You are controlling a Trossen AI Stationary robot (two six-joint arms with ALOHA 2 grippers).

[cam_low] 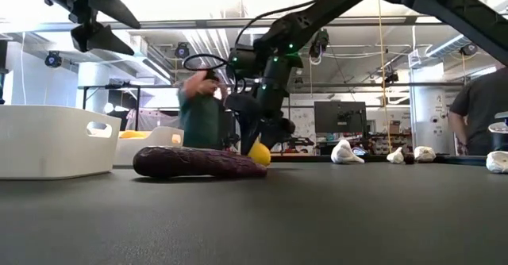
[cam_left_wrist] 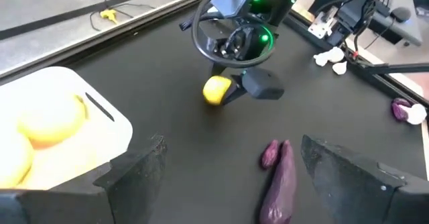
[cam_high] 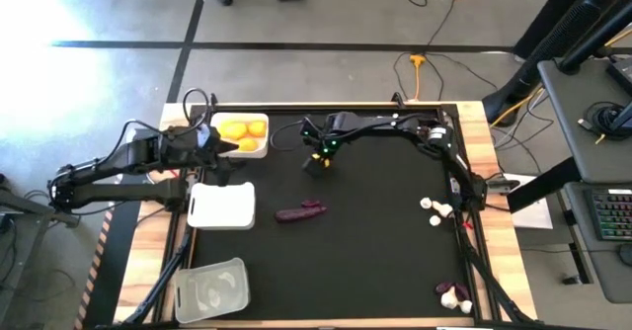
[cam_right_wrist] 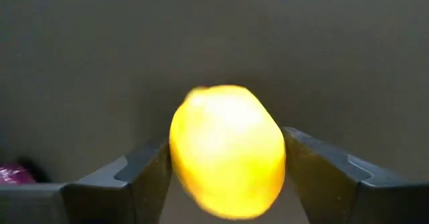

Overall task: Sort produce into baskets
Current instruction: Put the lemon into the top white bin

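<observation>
The counter has a black top. Two dark arms reach over it.

The white tray lies right under the left tool. Another white tray sits just beside that tool, on its far side, and holds yellow fruits. The clear tray is well apart from both tools, at the near left corner of the counter.

The left tool hangs in the air above the trays. Its two fingers stand wide apart and hold nothing.

The right tool is low, close to the counter, in the far middle part. Its fingers are clamped on one yellow fruit, one finger on each side. From the low view, the fruit sits just above the black top.

A long purple piece lies flat on the counter, near the right tool and on its near side. It is just beside the white tray under the left tool.

Small white bulbs lie well apart from both tools, by the right edge. More bulbs and a small purple bit sit at the near right corner.
</observation>
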